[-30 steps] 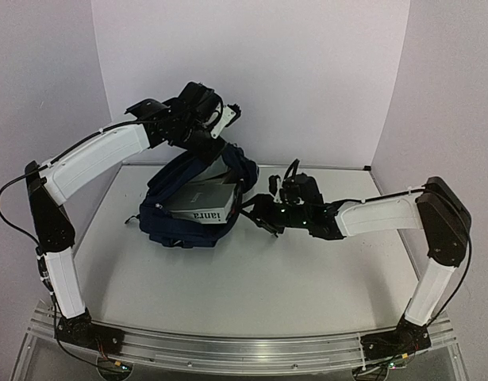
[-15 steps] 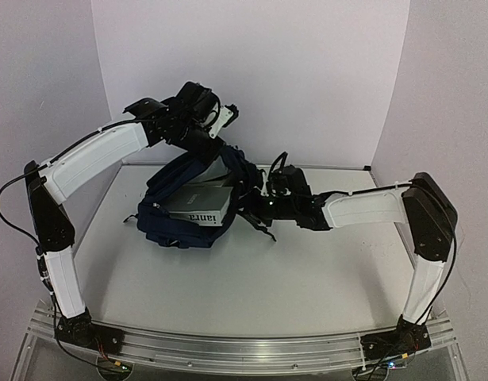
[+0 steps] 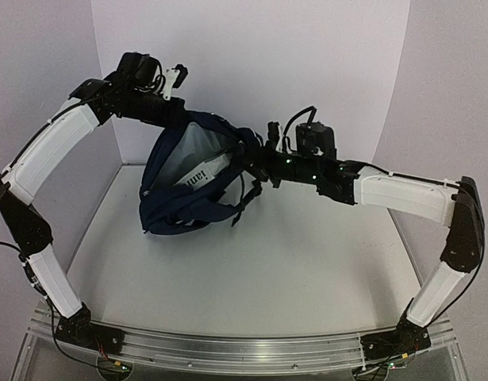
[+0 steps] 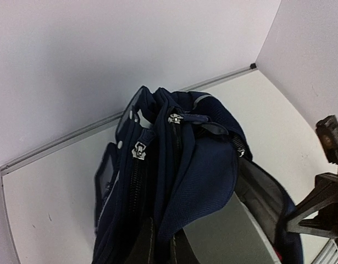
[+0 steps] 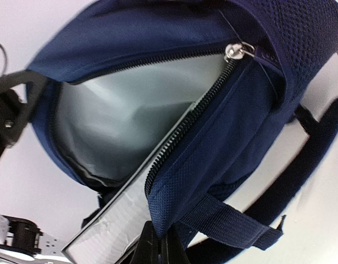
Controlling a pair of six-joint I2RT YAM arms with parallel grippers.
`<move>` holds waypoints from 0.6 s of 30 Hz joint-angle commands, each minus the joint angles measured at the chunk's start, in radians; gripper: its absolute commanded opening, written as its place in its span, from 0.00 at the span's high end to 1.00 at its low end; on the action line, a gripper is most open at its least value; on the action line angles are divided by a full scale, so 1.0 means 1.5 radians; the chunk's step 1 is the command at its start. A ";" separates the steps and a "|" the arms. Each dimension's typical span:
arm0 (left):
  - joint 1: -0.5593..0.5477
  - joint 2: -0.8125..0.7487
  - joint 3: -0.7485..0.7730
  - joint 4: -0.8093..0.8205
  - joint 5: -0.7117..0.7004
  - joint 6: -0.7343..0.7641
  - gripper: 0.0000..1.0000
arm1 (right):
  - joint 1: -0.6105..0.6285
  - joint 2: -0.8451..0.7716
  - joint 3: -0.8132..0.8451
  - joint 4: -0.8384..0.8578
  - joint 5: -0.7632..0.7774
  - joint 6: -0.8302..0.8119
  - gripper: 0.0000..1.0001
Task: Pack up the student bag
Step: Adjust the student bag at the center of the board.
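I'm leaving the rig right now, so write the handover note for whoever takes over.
Grippers: left gripper shut on one side of the student bag rim; right gripper shut on the opposite side.
Bag: held up between them over the table, mouth spread wide.
Done: a grey book lies inside.
Left: the zip is open; closing it probably remains.

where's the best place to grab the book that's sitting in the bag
Probably by the exposed edge of the book, reaching in through the open mouth of the student bag. Its lower part is sunk inside against the grey lining, and the left gripper and right gripper each pinch the rim at either side, leaving the middle free.
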 commanded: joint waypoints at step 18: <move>0.028 -0.162 0.036 0.118 0.279 -0.262 1.00 | -0.147 -0.087 0.239 0.022 -0.045 0.015 1.00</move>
